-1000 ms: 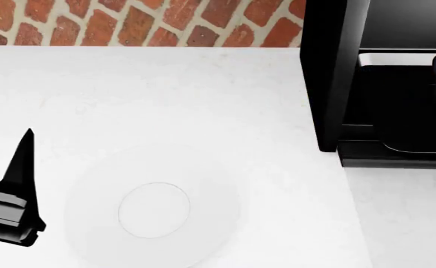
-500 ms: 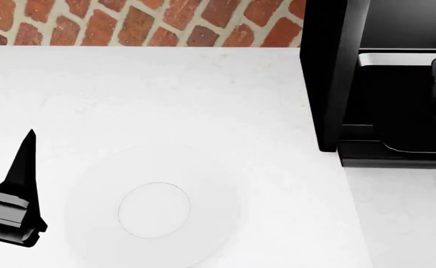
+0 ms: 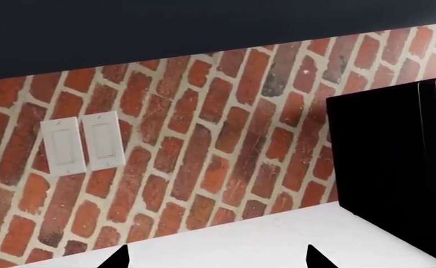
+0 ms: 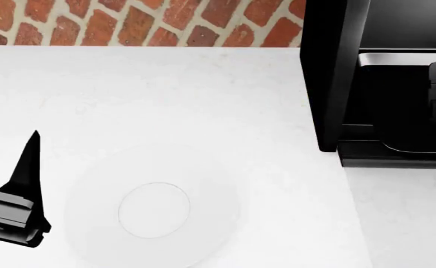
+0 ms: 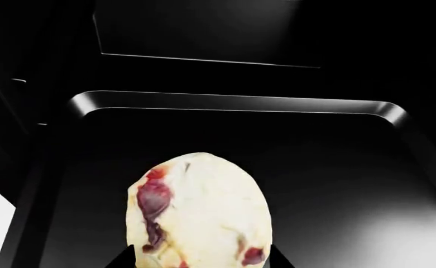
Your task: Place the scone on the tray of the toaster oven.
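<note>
My right claw (image 5: pixel 199 262) carries the scone (image 5: pixel 199 209) over the tray (image 5: pixel 233 103) of the toaster oven (image 4: pixel 329 72); the two dark fingertips at the lower edge of the right wrist view flank the pastry's base and, as I judge it, pinch it; the tray's silvery rim curves just beyond the scone, its dark floor spreading below and ahead of the claw; whether the scone already touches that floor I cannot tell. In the head view the claw is a dark block inside the oven mouth, at the frame's edge. My left claw (image 3: pixel 216 258) idles well away from the oven, fingers spread, facing the brick wall (image 3: pixel 202 139) and its white switches (image 3: pixel 84 142); the white plate (image 4: pixel 154 209) beside it sits bare. This is the placing step; next I should lower gently, part the fingers, then draw straight back out.
</note>
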You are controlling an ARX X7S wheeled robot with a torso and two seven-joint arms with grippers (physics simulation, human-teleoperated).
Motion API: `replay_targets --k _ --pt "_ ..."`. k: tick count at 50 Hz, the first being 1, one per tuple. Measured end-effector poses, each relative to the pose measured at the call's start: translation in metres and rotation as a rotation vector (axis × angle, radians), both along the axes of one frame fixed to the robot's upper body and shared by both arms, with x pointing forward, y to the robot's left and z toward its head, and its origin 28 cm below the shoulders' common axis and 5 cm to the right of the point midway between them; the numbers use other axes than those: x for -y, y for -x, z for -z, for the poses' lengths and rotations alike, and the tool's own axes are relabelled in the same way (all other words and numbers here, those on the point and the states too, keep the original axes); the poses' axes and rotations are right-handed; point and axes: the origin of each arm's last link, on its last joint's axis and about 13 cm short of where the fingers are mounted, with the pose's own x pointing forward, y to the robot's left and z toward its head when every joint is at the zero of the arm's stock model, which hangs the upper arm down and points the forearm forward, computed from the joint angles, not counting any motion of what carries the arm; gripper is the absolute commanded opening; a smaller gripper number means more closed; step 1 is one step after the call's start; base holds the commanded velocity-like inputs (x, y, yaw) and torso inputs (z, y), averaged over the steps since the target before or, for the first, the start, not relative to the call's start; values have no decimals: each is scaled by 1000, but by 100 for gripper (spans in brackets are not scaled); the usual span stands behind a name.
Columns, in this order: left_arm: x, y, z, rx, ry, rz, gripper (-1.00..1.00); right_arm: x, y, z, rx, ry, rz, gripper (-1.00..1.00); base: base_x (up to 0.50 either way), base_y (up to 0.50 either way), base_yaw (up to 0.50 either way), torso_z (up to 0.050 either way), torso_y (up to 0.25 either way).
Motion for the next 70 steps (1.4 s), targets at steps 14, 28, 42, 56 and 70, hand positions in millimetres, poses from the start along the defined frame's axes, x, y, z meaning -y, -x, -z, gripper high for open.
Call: replay_targets --k 14,28,42,56,70 --pt "1 -1 0 -3 -2 2 100 0 -6 4 -3 -4 3 -100 0 0 0 0 0" --pt "2 -2 0 -5 -4 5 100 2 -1 -3 22 -8 6 100 0 0 0 0 0" --pt "2 -4 1 -12 -3 15 100 0 14 -17 98 -28 -17 100 0 0 0 0 1" --pt "3 -4 2 -15 0 21 100 -3 48 -16 192 -61 -57 100 0 0 0 0 0" --pt "2 -2 3 -13 4 19 100 -18 89 -8 307 -64 -138 100 0 0 0 0 0"
